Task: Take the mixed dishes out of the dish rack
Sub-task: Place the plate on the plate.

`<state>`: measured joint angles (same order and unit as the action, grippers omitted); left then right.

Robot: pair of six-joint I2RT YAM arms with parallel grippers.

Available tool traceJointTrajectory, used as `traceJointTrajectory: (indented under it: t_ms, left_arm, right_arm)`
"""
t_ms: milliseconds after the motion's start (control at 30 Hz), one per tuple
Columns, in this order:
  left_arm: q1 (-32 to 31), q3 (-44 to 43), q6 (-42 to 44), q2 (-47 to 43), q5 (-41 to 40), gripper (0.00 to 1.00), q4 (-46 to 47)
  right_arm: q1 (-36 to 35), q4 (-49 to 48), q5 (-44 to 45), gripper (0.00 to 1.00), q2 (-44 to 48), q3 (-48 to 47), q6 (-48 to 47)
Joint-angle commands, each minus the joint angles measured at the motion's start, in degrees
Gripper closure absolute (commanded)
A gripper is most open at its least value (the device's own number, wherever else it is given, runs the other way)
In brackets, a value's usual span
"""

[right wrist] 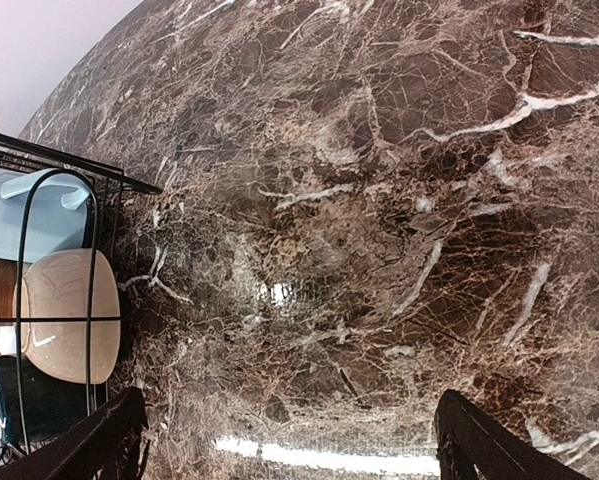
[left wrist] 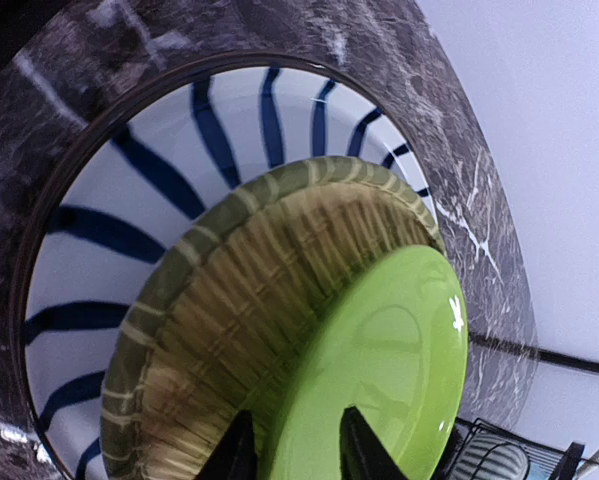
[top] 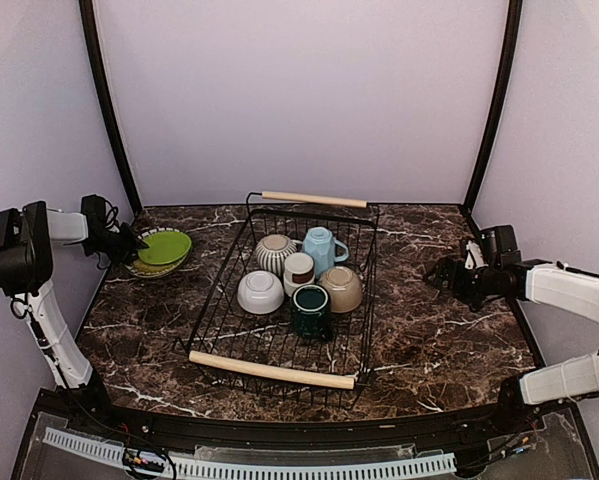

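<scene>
Plainly, the left gripper (left wrist: pixel 297 450) straddled the rim of the green plate (left wrist: pixel 379 370) atop the stack (left wrist: pixel 219 290) at the far left, clamped or loose I couldn't tell, and ought to let go fully and lift straight off, while the right gripper (right wrist: pixel 294 440) gaped right of the rack (top: pixel 211 300).

A dark brown marble tabletop (top: pixel 439 340), veined in white, filled the lower half of the overhead view. Up close in the right wrist view, its polished surface caught bright glare. Pale lilac backdrop walls (top: pixel 299 100) enclosed it at the rear and on both sides. A black curved pole rose from each rear corner, one on the left (top: pixel 104 100) and one on the right (top: pixel 494 100). A white slotted strip (top: pixel 279 466) ran along the near edge.
</scene>
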<state>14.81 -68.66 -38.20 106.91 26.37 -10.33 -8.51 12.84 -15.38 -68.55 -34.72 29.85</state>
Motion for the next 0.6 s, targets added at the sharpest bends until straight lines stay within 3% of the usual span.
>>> traceJointTrajectory:
  t_ms: [0,300,567]
  left_arm:
    - [0.21,-1.17,1.06,-0.64,-0.41,0.67,-1.70]
    - [0.18,1.07,1.81,-7.03,-2.47,0.30,0.19]
    - [0.00,3.06,2.64,-13.57,-2.47,0.16,2.50]
  right_arm:
    - [-0.28,-0.45,0.57,0.01,0.49,-1.38,-0.39]
    - [-0.28,0.28,-0.01,0.01,0.83,-2.00,0.05]
    - [-0.45,0.94,-0.78,0.01,0.70,-3.25,0.43]
